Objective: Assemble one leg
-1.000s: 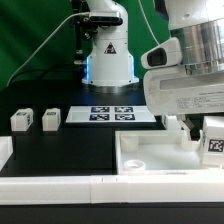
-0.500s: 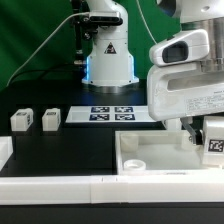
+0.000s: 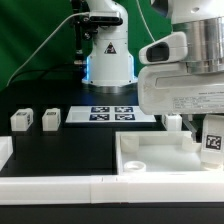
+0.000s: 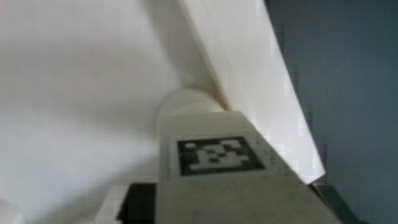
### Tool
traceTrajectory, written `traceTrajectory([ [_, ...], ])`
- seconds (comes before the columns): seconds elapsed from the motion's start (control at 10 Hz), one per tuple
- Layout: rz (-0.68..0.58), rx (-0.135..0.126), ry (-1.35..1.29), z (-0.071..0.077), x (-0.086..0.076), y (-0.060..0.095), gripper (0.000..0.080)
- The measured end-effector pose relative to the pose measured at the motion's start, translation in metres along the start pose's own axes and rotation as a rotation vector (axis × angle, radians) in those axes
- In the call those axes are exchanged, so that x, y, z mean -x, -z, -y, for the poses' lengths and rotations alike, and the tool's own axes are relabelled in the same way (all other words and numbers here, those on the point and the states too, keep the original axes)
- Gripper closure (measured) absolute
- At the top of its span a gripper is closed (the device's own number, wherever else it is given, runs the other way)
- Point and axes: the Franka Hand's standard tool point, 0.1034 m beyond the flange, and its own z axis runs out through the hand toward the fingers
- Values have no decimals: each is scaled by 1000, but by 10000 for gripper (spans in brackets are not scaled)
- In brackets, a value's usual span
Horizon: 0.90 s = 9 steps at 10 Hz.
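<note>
My gripper point(image 3: 204, 126) is shut on a leg point(image 3: 212, 140), a small white block with a black-and-white marker on its face. It holds the leg upright at the near right corner of the large white tray-like piece point(image 3: 150, 142). In the wrist view the leg point(image 4: 219, 150) fills the middle between my gripper point(image 4: 222, 208) and the tray's raised wall point(image 4: 240, 60), and its tip sits against the tray's inner corner. A dark finger point(image 4: 153, 200) shows beside the leg. Two more legs point(image 3: 21, 120) point(image 3: 51, 119) stand at the exterior view's left.
The marker board point(image 3: 110, 114) lies flat behind the tray, in front of the robot base point(image 3: 108, 55). A white rail point(image 3: 60, 187) runs along the front edge, with a white block at the exterior view's left edge point(image 3: 4, 150).
The hand has turned and shifted slightly above the tray's corner. The leg stays in the gripper at nearly the same place. The two loose legs have not moved.
</note>
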Motion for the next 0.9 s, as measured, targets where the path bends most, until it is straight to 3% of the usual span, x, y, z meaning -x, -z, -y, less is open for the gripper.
traceTrajectory([
  [0.3, 19, -37, -457, -4, -2, -2, 504],
  [0.7, 90, -69, -1101, 2, 6, -4, 506],
  [0.9, 90, -69, -1094, 2, 6, -4, 506],
])
